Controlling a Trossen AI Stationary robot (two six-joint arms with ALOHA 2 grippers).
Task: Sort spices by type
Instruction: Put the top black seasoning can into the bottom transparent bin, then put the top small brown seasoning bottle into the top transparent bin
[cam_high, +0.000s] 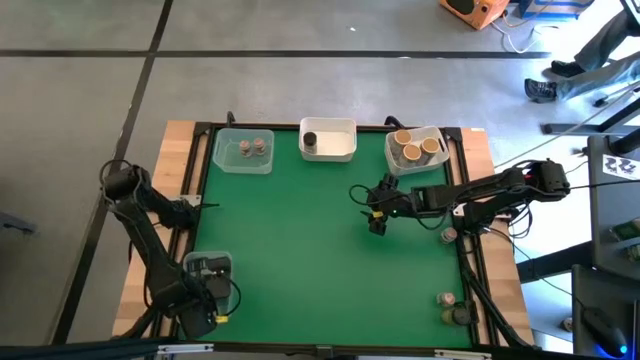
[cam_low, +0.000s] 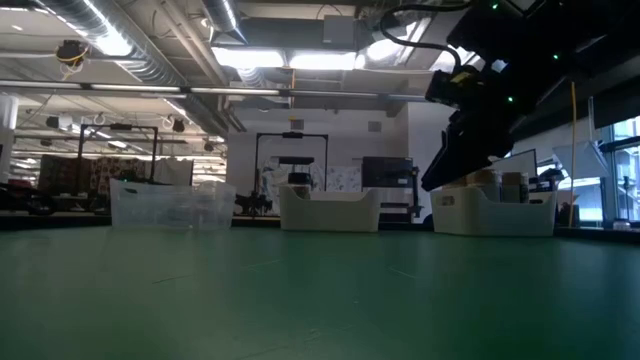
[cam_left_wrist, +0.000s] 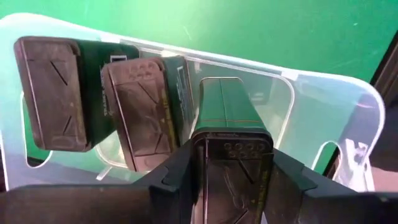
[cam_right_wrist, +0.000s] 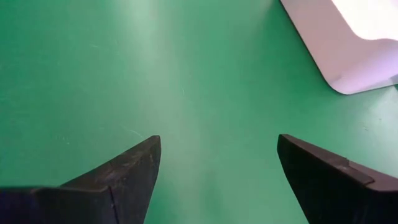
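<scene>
My left gripper (cam_high: 207, 270) (cam_left_wrist: 233, 165) is at the table's near left corner, shut on a dark blocky spice tin (cam_left_wrist: 229, 118) over a clear tub (cam_left_wrist: 351, 96). Two more dark blocky tins (cam_left_wrist: 53, 93) (cam_left_wrist: 144, 112) are in that tub. My right gripper (cam_high: 378, 216) (cam_right_wrist: 217, 168) is open and raised over bare green mat right of centre. At the far edge, a clear tub (cam_high: 243, 152) holds two grey-lidded jars, a white tub (cam_high: 330, 140) holds one dark cylinder (cam_high: 310, 140), and another tub (cam_high: 416, 150) holds three tan-lidded jars. My left gripper pinches the dark blocky tin between its two fingers (cam_left_wrist: 177, 177), on the two opposite sides just below its perforated lid end (cam_left_wrist: 233, 152). The fingers come from above, pointing down. The tin is upright, its lower end inside the clear tub; whether it touches the floor I cannot tell.
Loose jars stand along the table's right edge (cam_high: 449, 235) and at the near right corner (cam_high: 445, 298) (cam_high: 461, 315). Black rails frame the green mat (cam_high: 300, 250). The mat's middle lies open between the two arms.
</scene>
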